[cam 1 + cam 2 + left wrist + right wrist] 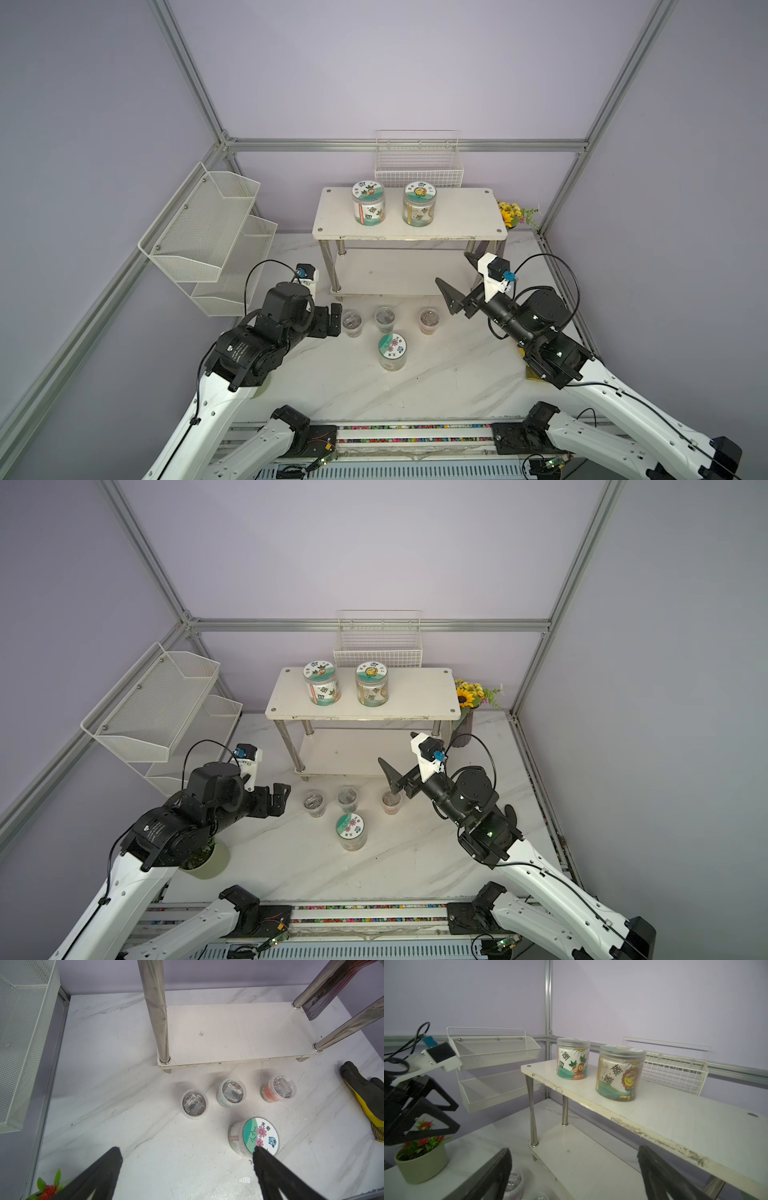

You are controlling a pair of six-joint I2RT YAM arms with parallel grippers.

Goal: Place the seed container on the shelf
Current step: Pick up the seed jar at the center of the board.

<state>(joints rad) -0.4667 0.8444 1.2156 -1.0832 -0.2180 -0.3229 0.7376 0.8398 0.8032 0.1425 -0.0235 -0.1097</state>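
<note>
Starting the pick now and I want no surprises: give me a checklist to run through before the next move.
1. Left gripper open, empty: ok.
2. Right gripper open, empty: ok.
3. Seed container upright on the table, lid on: ok.
4. Bare room on the shelf top board beside the two jars: ok.
5. Table path to the shelf clear: not ok, three small cups stand between.
6. Lid closed tight: cannot tell.
</note>
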